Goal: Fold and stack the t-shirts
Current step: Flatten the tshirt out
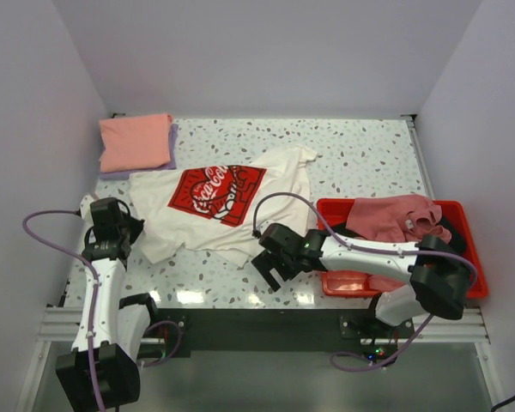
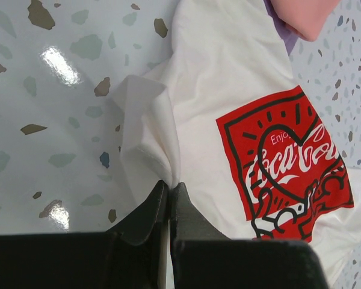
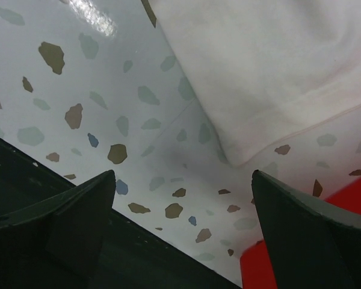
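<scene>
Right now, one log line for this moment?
left claw: shut on cream-white cotton t-shirt with red print | right claw: open over speckled table

Printed tee point(image 1: 215, 210) centre; folded tees point(image 1: 136, 142) behind-left; tray point(image 1: 330, 206) right, holding crumpled tee point(image 1: 390, 216).

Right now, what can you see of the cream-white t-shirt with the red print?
The cream-white t-shirt looks like soft cotton, with a red Coca-Cola print facing up. It lies spread, wrinkled and skewed on the speckled table, not yet folded. The left hand is shut on a bunched fold at its left edge. The right hand hangs open above the table beside its near hem corner, not touching it.
</scene>
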`<state>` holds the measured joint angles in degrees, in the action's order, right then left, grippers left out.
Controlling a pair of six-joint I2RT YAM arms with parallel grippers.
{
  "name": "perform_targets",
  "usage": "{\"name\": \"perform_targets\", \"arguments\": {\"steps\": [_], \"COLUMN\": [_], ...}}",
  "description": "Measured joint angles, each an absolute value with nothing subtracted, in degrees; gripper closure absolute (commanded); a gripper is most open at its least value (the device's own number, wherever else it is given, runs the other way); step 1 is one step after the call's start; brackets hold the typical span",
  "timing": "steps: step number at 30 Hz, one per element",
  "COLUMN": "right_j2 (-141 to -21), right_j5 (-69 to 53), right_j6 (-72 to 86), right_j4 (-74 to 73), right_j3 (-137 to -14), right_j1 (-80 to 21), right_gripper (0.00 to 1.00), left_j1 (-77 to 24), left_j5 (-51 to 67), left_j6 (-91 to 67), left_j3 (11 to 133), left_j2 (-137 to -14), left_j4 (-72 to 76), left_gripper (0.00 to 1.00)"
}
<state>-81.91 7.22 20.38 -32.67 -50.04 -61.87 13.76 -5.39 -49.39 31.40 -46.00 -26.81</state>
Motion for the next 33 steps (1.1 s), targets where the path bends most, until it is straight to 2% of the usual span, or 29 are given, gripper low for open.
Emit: {"name": "perform_targets", "arguments": {"steps": [6,15,20,23,24,27,31,33], "right_j2": [-85.1,-91.3,-91.7,-91.7,-91.7,-91.7,-91.5,-91.0], "right_j5": [11.0,16.8,17.9,18.2,18.2,18.2,18.3,18.5], "right_j6": [21.5,20.8,20.3,20.2,20.1,20.1,19.6,19.3], "right_j4": [-33.3,-33.9,-34.1,-34.0,-34.0,-33.8,-33.4,-33.3], "right_j3": [-50.0,-52.1,-52.2,-52.2,-52.2,-52.1,-52.0,-52.0], "right_j1": [-63.6,-63.6,-63.0,-61.5,-60.9,-59.5,-57.9,-57.3], "right_gripper": [0.07,0.31,0.46,0.62,0.71,0.79,1.00,1.00], "left_j1": [13.8,13.8,13.8,13.8,13.8,13.8,13.8,13.8], "left_j5": [-4.2,-4.9,-7.4,-8.2,-8.4,-8.5,-8.3,-8.0], "left_j6": [-47.3,-46.0,-46.1,-46.1,-46.1,-46.0,-46.0,-45.9], "left_j3": [31.4,31.4,32.2,32.8,32.9,33.1,33.8,34.8], "left_j2": [-45.8,-45.1,-43.8,-43.7,-43.7,-43.7,-44.2,-44.8], "left_j4": [-25.6,-25.9,-27.6,-28.3,-28.5,-28.8,-29.0,-29.3], "left_gripper": [1.00,1.00,1.00,1.00,1.00,1.00,1.00,1.00]}}
